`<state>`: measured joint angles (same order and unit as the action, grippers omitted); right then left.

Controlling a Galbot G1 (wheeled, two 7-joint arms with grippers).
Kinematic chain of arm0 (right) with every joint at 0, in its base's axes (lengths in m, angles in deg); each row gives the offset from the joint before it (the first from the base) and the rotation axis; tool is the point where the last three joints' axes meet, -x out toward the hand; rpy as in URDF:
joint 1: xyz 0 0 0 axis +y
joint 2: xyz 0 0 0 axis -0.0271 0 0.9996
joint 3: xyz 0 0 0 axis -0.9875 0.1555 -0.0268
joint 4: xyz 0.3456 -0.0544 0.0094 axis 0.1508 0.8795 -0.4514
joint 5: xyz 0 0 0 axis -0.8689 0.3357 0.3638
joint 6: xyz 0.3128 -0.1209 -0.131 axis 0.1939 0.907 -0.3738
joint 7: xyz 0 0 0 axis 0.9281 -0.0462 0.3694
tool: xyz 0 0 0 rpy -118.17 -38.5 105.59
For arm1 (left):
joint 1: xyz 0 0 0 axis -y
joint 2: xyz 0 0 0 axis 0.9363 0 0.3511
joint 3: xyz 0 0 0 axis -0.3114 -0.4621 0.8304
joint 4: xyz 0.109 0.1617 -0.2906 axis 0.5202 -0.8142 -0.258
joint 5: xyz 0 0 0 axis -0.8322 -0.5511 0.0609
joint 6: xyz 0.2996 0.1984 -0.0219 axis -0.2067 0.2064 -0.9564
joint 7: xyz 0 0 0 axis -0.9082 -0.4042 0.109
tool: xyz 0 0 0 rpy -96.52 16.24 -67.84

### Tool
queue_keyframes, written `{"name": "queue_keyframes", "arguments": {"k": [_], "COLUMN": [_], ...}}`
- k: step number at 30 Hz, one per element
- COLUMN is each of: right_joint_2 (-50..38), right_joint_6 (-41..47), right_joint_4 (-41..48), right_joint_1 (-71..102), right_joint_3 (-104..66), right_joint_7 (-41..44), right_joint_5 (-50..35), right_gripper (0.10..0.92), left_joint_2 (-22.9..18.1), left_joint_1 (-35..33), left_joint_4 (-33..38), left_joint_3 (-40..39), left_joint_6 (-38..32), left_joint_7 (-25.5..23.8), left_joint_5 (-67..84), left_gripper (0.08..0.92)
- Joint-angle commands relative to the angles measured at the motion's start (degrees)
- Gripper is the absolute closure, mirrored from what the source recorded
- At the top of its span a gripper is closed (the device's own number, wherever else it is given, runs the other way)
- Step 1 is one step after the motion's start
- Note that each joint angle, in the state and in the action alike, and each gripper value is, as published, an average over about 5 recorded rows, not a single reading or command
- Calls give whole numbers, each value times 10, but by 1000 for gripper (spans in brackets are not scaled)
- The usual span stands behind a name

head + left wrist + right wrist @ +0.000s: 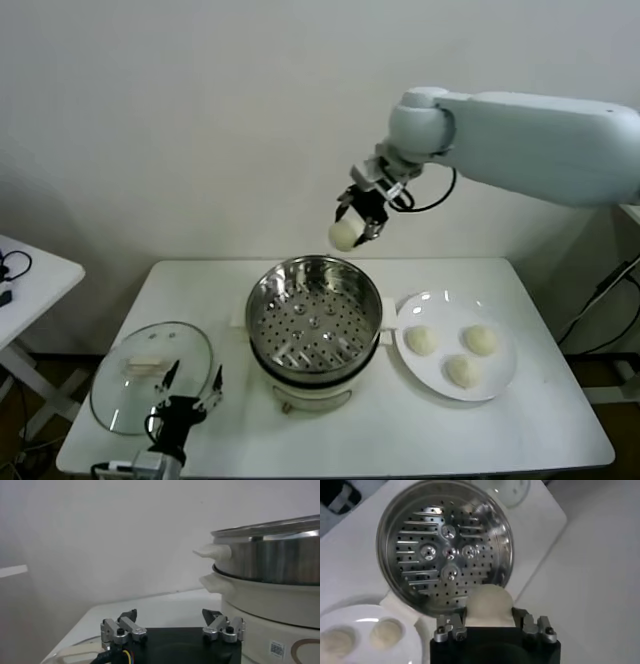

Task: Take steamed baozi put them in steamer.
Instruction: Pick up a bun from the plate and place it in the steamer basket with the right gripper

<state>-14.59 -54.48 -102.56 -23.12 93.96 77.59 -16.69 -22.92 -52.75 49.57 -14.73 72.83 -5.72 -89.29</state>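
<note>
Head view: the right gripper point(356, 226) is raised in the upper centre of the frame, above the far rim of the steamer point(314, 318), with its jaws clamped on one steamed baozi point(343, 235). The steamer is set at the centre of the white bench point(500, 430), and its perforated tray point(312, 330) is seen bare. Three more baozi point(421, 340) are laid on the white plate point(495, 380), just beside the steamer toward the right of the frame. A glass lid point(120, 385) is laid flat at the lower left. The left gripper point(190, 385) is held low at the lower left, over the lid's near edge, with its jaws apart and nothing between them.

Right wrist view: the held bun point(490, 606) is seen between the jaws, over the steamer's rim point(507, 545).
</note>
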Motion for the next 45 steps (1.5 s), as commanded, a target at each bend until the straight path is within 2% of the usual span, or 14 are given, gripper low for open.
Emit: {"name": "queue_keyframes", "arguments": {"k": [1,5,8,17,27,31,34,41,45], "right_joint_2": [61,71,81,92,143,154,157,135,105], "right_joint_6": [-229,-303,-335,-362,-390,-390,-390,-390,-387], "right_joint_4": [30,95,132,169,285,303,302,250,197], "right_joint_1": [29,97,137,199,239,239,237,192,99], "right_joint_3": [38,13,-9,-13,-47,-51,-54,-32,26], "right_joint_7": [-65,-92,-96,-82,-96,-103,-105,-98,-90], "right_joint_5": [164,242,269,263,302,302,293,199,110], "right_gripper": [406,412,419,423,414,400,375,220,204], "left_joint_2": [-1,-2,-3,-4,-5,-5,-5,-6,-6], "left_joint_1": [-1,-1,0,5,8,9,8,3,1], "left_joint_4": [2,-3,-11,-29,-30,-29,-29,-21,-14], "left_joint_3": [1,0,0,2,6,7,6,6,6], "left_joint_6": [-2,-6,-8,-13,-15,-16,-16,-17,-16], "left_joint_7": [2,6,8,9,9,10,10,9,9], "left_joint_5": [0,-1,-2,-3,-3,-3,-3,-6,-10], "left_gripper": [177,177,177,177,177,177,177,177,177]}}
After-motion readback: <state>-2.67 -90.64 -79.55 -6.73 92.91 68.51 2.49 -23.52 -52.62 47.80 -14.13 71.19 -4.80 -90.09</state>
